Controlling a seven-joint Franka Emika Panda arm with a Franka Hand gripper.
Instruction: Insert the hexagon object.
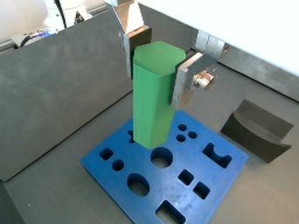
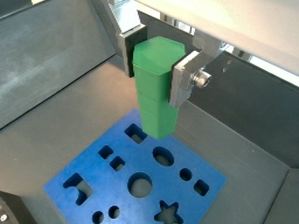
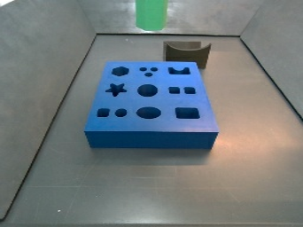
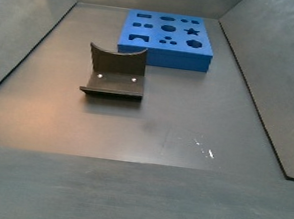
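Note:
My gripper (image 1: 158, 66) is shut on the hexagon object (image 1: 156, 96), a tall bright green faceted peg held upright between the silver fingers (image 1: 188, 79). Both wrist views show the grip (image 2: 156, 68) near the peg's top (image 2: 156, 87). The peg hangs above the blue block (image 1: 117, 166), a thick slab with several shaped holes, over the block's middle. In a side view the peg's lower end (image 3: 151, 13) shows high above the block's far edge (image 3: 148, 124), and the hexagon hole (image 3: 119, 71) lies at the far left corner. The gripper is out of the other side view.
A dark grey curved block (image 3: 186, 53) stands behind the blue block's far right corner and also shows in a wrist view (image 1: 260, 129) and a side view (image 4: 114, 72). Grey walls enclose the floor. The blue block sits far back in one side view (image 4: 184, 54).

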